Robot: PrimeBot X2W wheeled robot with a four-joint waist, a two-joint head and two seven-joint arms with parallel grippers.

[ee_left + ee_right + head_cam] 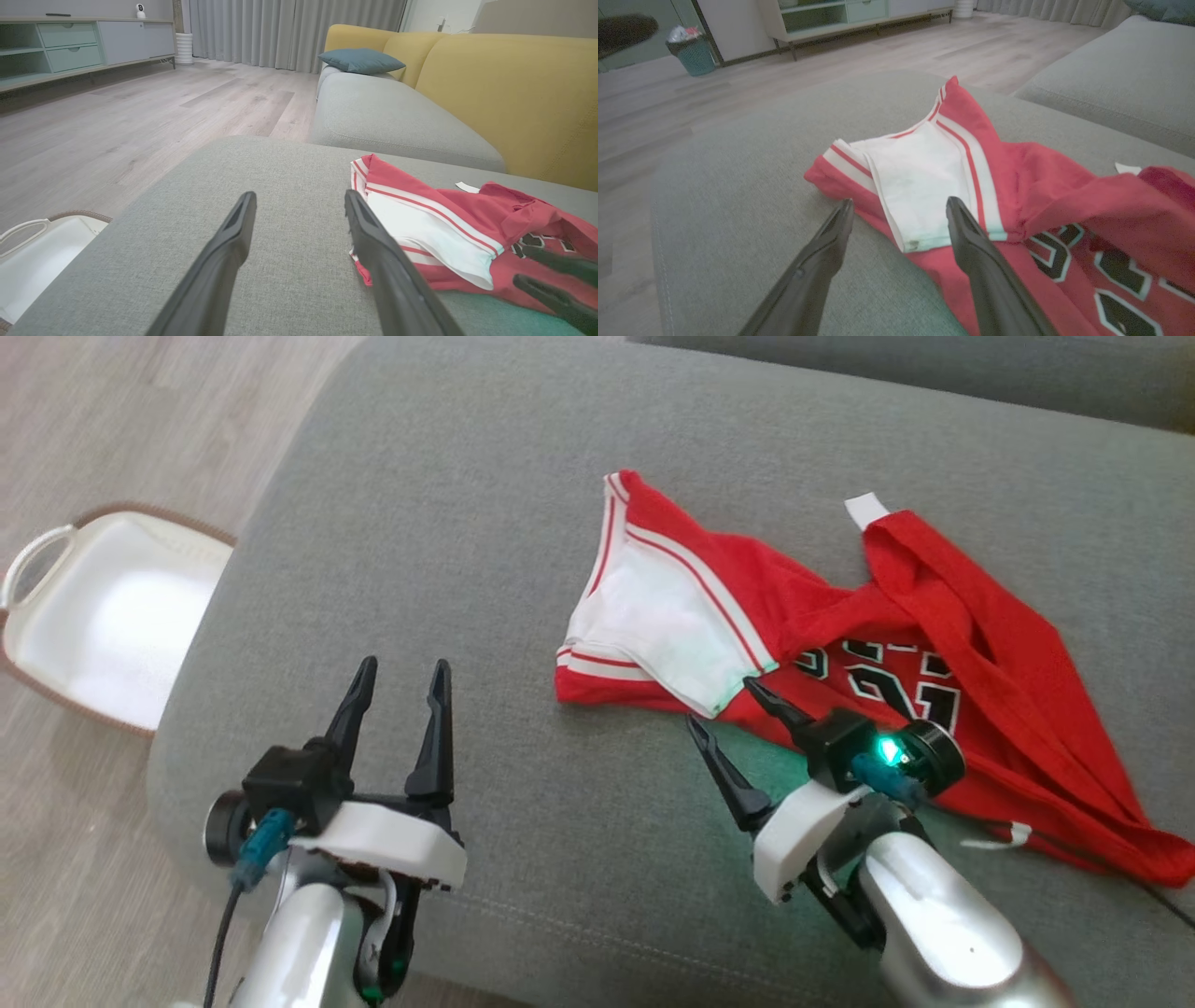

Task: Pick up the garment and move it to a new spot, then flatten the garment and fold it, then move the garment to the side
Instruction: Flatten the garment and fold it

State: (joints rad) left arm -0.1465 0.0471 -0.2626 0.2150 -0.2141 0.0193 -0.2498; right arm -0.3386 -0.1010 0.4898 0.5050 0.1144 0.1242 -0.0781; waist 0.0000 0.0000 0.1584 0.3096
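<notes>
The red jersey (pixel 980 644) lies crumpled on the right side of the grey cushion (pixel 467 523), with a white panel flipped up at its left end. The right gripper (pixel 719 702) is at the jersey's near edge, fingers spread wide and holding nothing. The left gripper (pixel 403 665) hovers over bare cushion further left, fingers also apart, clear of the cloth. A white basket (pixel 112 616) sits on the floor at the left.

loads of bare grey cushion (pixel 448 504) lying open on the left and along the front, plenty of room to swing through. the crumpled red garment (pixel 934 616) is taking up the right half, right gripper (pixel 719 702) hanging open at its near edge. a white basket (pixel 112 616) is sitting on the floor (pixel 140 392) just off the left side.
</notes>
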